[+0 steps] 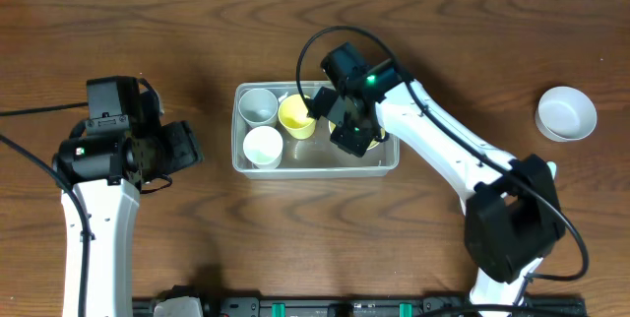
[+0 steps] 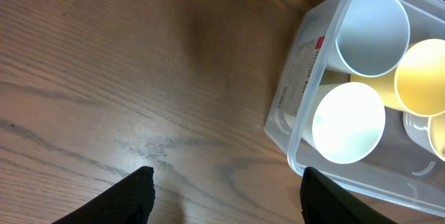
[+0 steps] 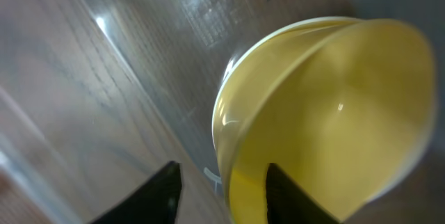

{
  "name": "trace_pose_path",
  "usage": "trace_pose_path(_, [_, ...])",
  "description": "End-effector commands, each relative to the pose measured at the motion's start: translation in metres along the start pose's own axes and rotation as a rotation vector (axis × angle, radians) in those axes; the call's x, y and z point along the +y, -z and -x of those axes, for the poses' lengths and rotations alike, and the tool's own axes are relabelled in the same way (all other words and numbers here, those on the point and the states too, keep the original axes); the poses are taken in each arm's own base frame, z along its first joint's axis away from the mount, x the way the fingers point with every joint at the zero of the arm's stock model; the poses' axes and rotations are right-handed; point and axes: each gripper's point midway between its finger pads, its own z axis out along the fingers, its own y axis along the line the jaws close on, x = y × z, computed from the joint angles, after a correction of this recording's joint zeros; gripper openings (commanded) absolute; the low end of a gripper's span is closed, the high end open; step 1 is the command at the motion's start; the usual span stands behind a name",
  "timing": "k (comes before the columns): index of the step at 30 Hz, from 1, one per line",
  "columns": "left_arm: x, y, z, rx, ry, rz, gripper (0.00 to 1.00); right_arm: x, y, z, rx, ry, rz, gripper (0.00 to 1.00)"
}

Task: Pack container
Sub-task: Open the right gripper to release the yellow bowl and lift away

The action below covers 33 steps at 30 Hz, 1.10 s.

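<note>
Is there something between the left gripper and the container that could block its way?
Nothing visible does. In the left wrist view, only bare table lies between the open left gripper and the near wall of the container.

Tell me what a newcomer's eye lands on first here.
The clear container sits mid-table, with two white cups and a yellow cup at its left end. The right claw reaches into its right end, astride the rim of a yellow bowl. A lone white bowl sits far right on the wood.
</note>
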Motion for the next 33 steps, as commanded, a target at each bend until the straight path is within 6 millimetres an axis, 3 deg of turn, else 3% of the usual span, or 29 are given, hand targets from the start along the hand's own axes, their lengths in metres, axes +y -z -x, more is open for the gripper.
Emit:
trace_pose_path(1, [0.002, 0.001, -0.002, -0.001, 0.006, 0.006, 0.68, 0.0, -0.011, -0.004, 0.022, -0.01, 0.019, 0.22])
trace_pose_path(3, [0.002, 0.001, -0.002, 0.0, 0.006, 0.006, 0.68, 0.0, -0.012, -0.004, 0.025, -0.011, 0.02, 0.05])
trace_pose_path(4, [0.002, 0.001, -0.002, -0.001, 0.006, 0.006, 0.67, 0.0, -0.012, -0.004, 0.024, -0.011, 0.019, 0.01])
trace_pose_path(12, [0.002, 0.001, -0.002, -0.002, 0.006, 0.006, 0.67, -0.007, -0.007, -0.005, 0.028, -0.015, -0.023, 0.01])
trace_pose_path(24, [0.002, 0.001, -0.001, -0.005, 0.005, 0.005, 0.68, -0.007, 0.02, -0.004, -0.01, -0.006, -0.068, 0.01])
trace_pose_path(33, [0.002, 0.001, -0.001, -0.005, 0.005, 0.005, 0.68, -0.013, 0.022, -0.011, 0.022, 0.002, -0.109, 0.01])
